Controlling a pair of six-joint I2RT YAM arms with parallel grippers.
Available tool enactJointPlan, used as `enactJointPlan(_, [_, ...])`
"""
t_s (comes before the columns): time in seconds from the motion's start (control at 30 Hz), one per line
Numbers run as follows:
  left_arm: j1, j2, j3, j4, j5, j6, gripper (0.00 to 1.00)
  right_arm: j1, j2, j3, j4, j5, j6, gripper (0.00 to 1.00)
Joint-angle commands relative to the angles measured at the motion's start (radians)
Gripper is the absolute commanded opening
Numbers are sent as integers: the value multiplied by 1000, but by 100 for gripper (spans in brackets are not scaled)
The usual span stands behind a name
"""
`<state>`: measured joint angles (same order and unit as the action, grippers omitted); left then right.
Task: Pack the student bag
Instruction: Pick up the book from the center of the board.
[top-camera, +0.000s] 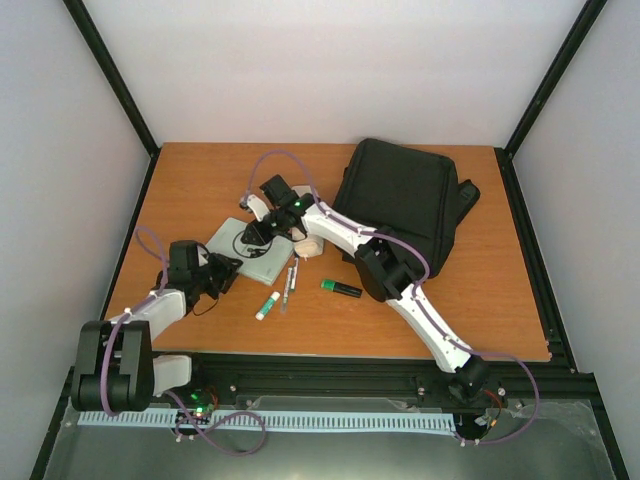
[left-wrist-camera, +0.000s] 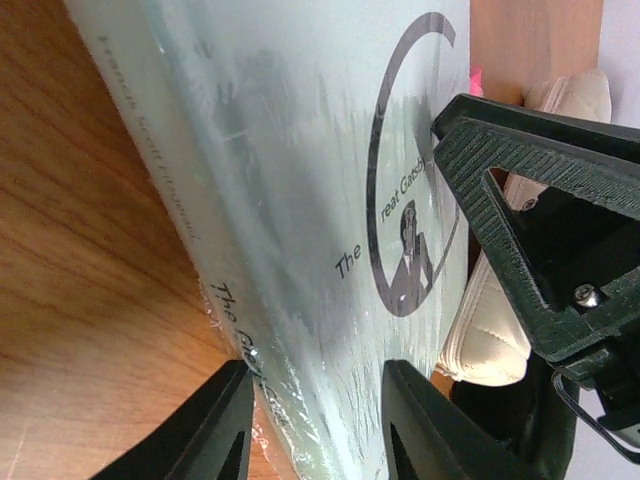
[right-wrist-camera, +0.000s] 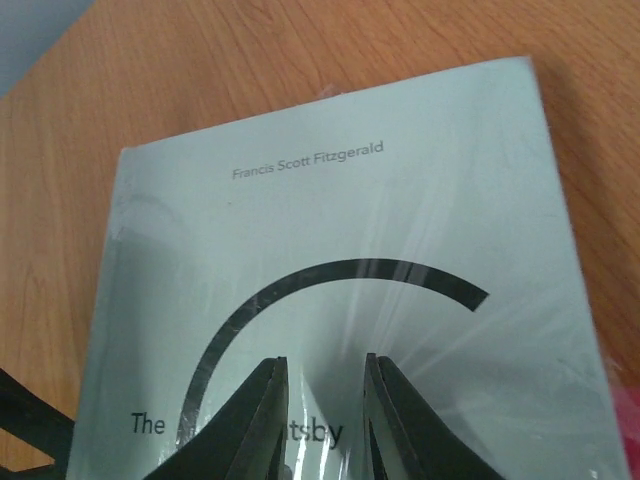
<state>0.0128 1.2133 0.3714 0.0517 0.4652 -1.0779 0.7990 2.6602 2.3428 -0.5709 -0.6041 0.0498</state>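
My left arm (top-camera: 150, 312) and right arm (top-camera: 432, 322) are white links with black joint housings, trailed by lilac cables (top-camera: 150, 243). My left end effector (left-wrist-camera: 318, 428) and right end effector (right-wrist-camera: 320, 422) have matte black, ridged fingers.

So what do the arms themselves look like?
The left arm and right arm are alike: white links between chunky black joints, with pale purple cables looping alongside. The left gripper and right gripper each end in two black tapered fingers. Side-on, a right finger is a ribbed hollow triangle with a screw.
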Motion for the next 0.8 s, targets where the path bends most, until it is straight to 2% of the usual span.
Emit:
enactJointPlan(0.0, [-11,-15,90,276,10,4,35,75,132,-75,-225,-67,22,22])
enactJointPlan(0.13, [-12,-25,99,223,2,8,34,75,131,-70,-228,-69,20,22])
enactJointPlan(0.27, [-13,-73,128,5,-96,58,35,65,119,-25,-250,-57,9,26])
enactJointPlan(0.4, [-12,-103,124,-109,-139,83,37,34,62,5,-251,-7,-7,29])
enactJointPlan(0.47, [-11,-112,128,-186,-184,90,43,18,43,21,-249,8,-9,33])
enactJointPlan(0.57, [-11,-121,126,-260,-247,88,59,2,29,46,-247,42,-18,44])
enactJointPlan(0.67, [-12,-101,129,-288,-253,81,66,-4,32,65,-250,64,-30,49])
enactJointPlan(0.77, [-12,-81,127,-302,-248,79,69,-4,39,68,-255,83,-44,53])
